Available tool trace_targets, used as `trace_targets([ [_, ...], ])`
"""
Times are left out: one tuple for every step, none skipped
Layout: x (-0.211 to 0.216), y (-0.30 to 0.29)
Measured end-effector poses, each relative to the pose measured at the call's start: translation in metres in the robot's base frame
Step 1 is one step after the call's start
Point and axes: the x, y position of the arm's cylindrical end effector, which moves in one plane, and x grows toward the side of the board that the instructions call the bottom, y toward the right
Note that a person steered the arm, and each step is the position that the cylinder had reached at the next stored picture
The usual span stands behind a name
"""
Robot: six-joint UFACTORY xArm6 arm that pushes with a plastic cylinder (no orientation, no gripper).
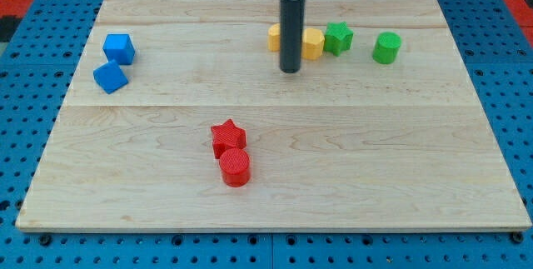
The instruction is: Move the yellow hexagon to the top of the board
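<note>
The yellow hexagon (312,43) sits in the board's (400,161) upper part, still well short of the top edge, the jawless rod's tip (290,71) just below it, little left.

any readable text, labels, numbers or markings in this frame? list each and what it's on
None readable: no print shows on the wooden board, the blue pegboard around it, the rod above my tip, or any block, including the yellow hexagon just right of the rod.

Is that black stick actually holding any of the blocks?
No. My tip holds nothing; it only pushes. It stands just below the yellow hexagon and another yellow block, partly hiding both.
</note>
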Motion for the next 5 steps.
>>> trace_targets([
  [-0.009,0.040],
  [-0.026,0.049],
  [-0.055,0.010],
  [-0.093,-0.064],
  [-0.122,-0.116],
])
